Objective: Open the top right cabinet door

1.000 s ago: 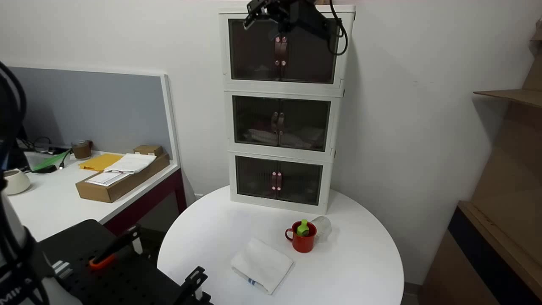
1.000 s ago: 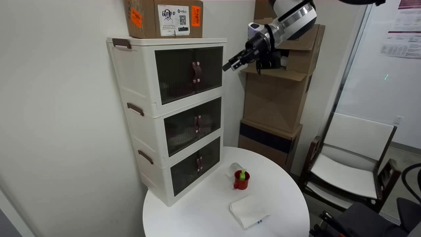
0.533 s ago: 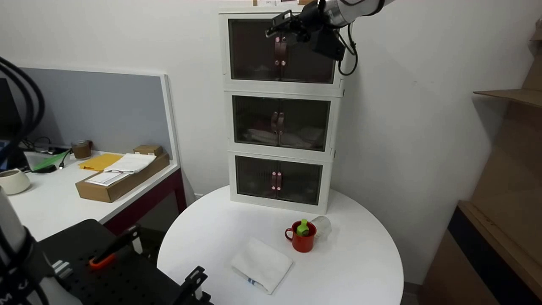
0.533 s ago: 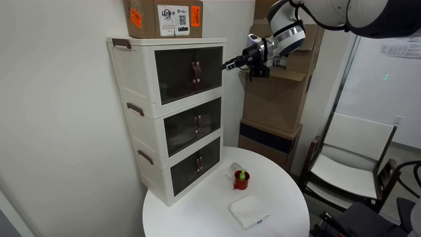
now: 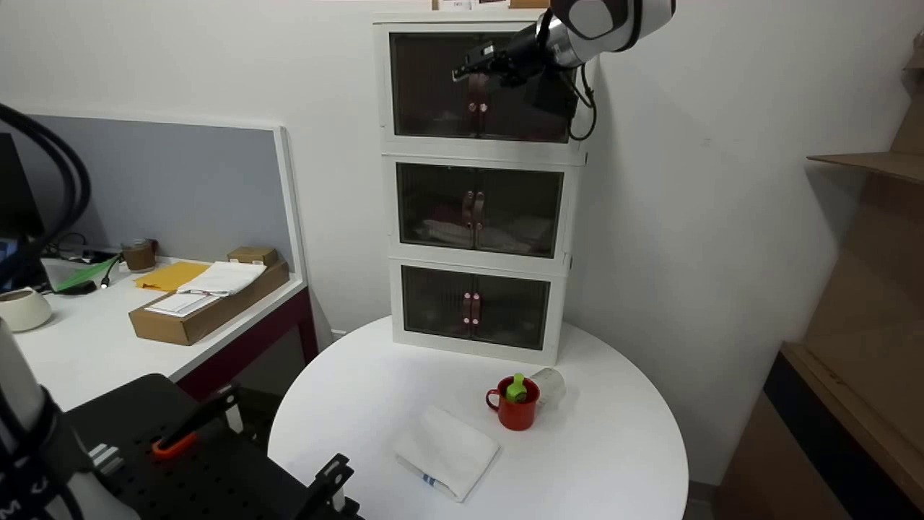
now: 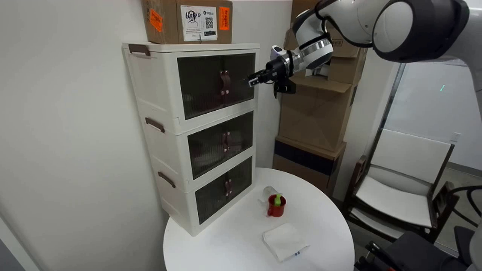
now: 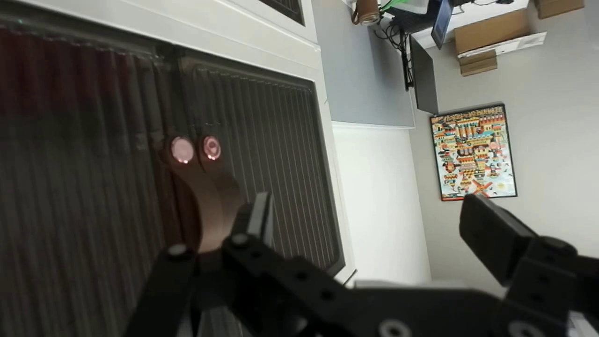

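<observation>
The top right door (image 5: 523, 119), at the top middle of the frame in an exterior view, is closed; the gripper (image 7: 369, 210) is near, but gripping the handle (image 7: 209, 210) and swinging the door out seem left. The fingers (image 7: 493, 231), spread wide on nothing, show best in the wrist view. In an exterior view the gripper masks the upper part of the handle (image 5: 483, 101); in an exterior view it stands apart and hides none of the handle (image 6: 227, 83).
</observation>
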